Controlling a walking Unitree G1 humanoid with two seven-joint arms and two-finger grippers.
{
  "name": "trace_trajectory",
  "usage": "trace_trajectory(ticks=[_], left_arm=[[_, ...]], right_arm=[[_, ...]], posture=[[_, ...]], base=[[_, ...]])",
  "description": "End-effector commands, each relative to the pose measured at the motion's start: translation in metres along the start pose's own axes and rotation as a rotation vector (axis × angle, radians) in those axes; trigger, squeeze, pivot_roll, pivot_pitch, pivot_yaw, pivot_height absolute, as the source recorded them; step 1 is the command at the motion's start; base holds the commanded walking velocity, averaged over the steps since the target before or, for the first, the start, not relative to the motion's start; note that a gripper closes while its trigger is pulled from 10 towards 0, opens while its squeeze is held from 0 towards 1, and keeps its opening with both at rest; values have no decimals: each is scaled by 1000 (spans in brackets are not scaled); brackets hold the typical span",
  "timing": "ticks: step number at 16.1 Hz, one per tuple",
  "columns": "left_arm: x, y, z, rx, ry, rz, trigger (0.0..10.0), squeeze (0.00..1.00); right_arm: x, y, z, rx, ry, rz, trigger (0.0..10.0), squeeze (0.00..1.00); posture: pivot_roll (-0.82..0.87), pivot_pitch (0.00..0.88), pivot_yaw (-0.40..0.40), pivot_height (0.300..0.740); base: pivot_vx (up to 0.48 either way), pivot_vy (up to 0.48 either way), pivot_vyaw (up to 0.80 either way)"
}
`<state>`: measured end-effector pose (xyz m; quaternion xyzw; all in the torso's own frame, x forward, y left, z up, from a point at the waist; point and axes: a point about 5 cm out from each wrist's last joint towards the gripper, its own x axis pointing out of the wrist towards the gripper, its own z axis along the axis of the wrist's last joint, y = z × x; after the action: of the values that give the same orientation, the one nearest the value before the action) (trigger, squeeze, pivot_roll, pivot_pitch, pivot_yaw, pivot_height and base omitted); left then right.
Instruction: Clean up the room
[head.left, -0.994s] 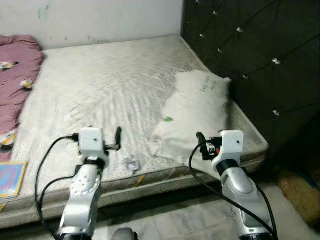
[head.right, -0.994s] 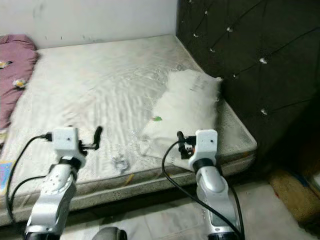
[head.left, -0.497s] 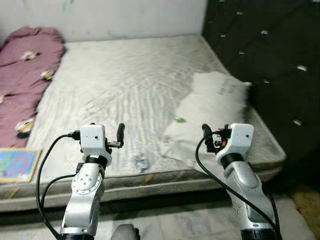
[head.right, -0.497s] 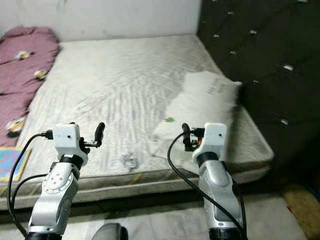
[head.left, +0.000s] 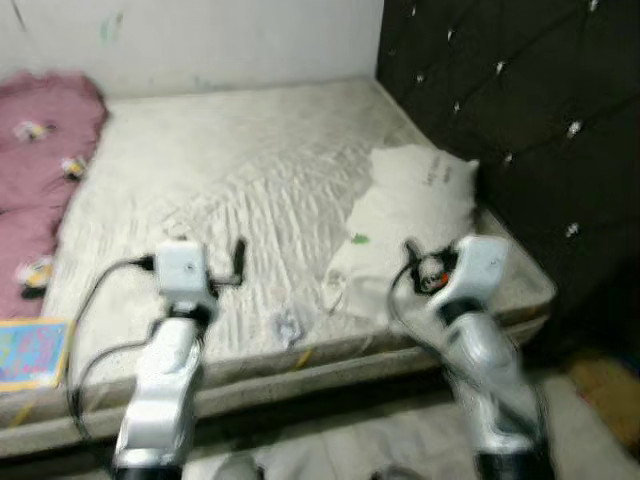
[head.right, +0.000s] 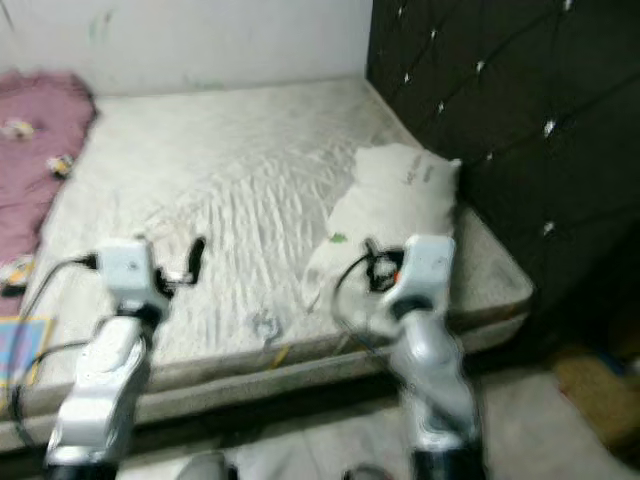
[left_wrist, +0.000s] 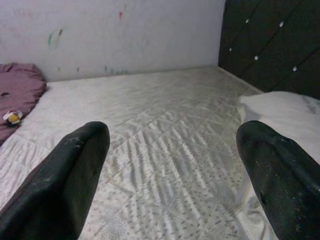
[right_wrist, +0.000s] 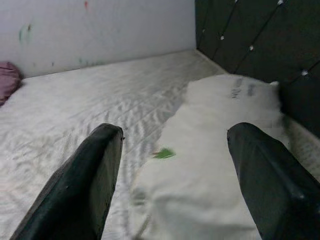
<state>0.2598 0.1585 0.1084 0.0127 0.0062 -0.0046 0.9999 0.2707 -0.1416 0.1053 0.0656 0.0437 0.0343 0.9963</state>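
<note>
A bare mattress lies before me with a white pillow at its right end, against the dark tufted headboard. A small green print sits on the pillow's near part. A crumpled wrapper lies near the mattress's front edge. My left gripper is held open above the front of the mattress, nothing between its fingers. My right gripper is open too, just short of the pillow's near end.
A pink blanket is bunched at the left end of the mattress. A colourful book lies at the front left corner. A white wall backs the bed. Pale floor runs along the front edge.
The whole picture has shifted and blurred, so the camera has moved. Both arms keep the same raised pose with fingers open.
</note>
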Motion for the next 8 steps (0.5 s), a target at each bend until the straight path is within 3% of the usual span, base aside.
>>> trace_trajectory(ticks=[1,4,8], left_arm=[[2,-2,6,-2,-21,-16,10000,0],[1,-5,10,-26,-36,-52,10000,0],[-3,-5,9,-33,-29,-65,10000,0]], right_arm=[[1,-1,5,-24,-16,5,10000,0],[-1,-1,4,-16,-8,15,10000,0],[-4,2,6,-22,-19,34,10000,0]], posture=[[17,0,-9,740],[15,0,-8,740],[14,0,-5,740]], base=[[0,0,0],[0,0,0],[281,0,0]])
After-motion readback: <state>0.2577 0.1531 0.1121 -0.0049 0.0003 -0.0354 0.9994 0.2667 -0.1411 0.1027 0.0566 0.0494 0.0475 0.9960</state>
